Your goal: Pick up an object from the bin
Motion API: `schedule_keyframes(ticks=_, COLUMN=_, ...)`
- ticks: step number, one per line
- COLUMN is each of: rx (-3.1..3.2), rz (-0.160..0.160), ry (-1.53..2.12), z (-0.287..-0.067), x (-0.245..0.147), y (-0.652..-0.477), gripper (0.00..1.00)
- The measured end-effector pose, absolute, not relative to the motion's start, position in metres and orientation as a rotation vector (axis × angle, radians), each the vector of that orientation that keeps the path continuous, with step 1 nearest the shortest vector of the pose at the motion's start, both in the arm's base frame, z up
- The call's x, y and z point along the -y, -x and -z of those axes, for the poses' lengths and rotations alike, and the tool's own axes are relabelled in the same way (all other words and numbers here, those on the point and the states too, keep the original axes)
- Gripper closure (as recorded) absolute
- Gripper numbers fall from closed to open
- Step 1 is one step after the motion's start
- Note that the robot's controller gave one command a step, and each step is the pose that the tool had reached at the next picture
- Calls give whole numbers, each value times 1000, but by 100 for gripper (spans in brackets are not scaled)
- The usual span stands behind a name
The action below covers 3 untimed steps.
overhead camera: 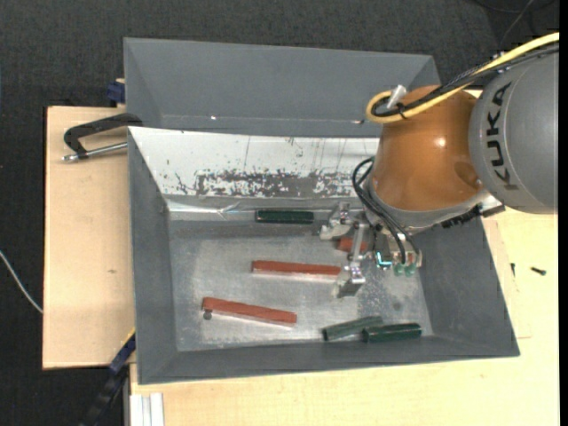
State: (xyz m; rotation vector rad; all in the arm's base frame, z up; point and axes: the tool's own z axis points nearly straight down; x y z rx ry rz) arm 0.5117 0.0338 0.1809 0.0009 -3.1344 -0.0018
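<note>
The grey metal bin [146,264] held a few long, thin things lying apart on its floor. Farthest left, toward the front wall, lay a red-brown bar [253,312], slightly slanted, with a small dark knob at its left end. Behind it, close along the back wall, sat a dark green bar [284,216], lying level with that wall. In the middle of the floor lay a second red-brown bar [293,270] — its right end reached up to the gripper [352,282], which hung low over the floor just there. Whether it touched that end or was only just beside it could not be told. Nor could it be told whether the gripper was spread wide or drawn narrow. Near the front wall, just below the gripper, lay two dark green pens [373,332], overlapping where they met. To the right stood the orange cover [422,162] on the wrist and the grey arm [524,131] — reaching in from that side.
</note>
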Motion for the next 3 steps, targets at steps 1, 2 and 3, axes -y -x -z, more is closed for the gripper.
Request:
schedule_keyframes(ticks=1, rx=3143, rz=2, ry=0, z=-185, x=-34, y=-514, gripper=0)
schedule_keyframes(ticks=2, rx=3148, rz=1, ry=-95, z=-136, x=-34, y=-535, gripper=0)
schedule_keyframes(ticks=3, rx=3131, rz=6, ry=294, z=-78, x=-36, y=-534, gripper=100)
